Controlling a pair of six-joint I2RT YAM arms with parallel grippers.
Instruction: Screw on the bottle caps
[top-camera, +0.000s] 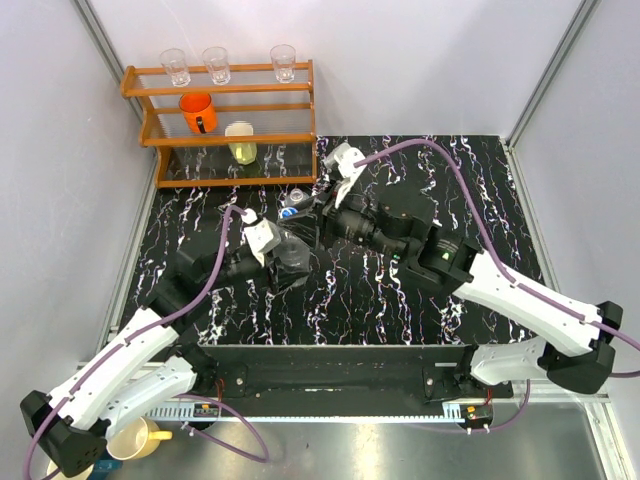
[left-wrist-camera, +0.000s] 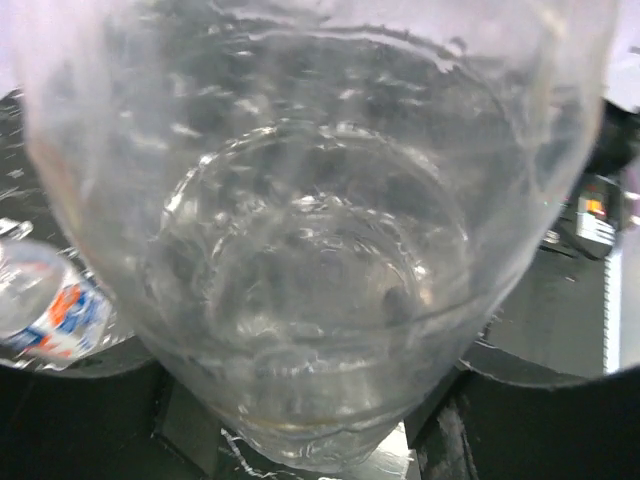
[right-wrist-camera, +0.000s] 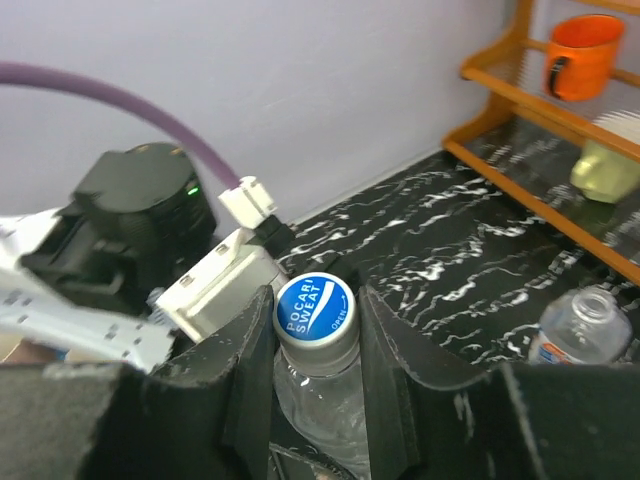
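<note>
Clamping cap: right end effector; rack beyond bottle.

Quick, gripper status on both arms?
Left gripper: closed, holding the bottle.
Right gripper: closed on the bottle cap atop that bottle.

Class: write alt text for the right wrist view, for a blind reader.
The right gripper clasps the blue cap on a clear bottle. A second bottle shows at lower right, below a wooden rack holding an orange cup.
</note>
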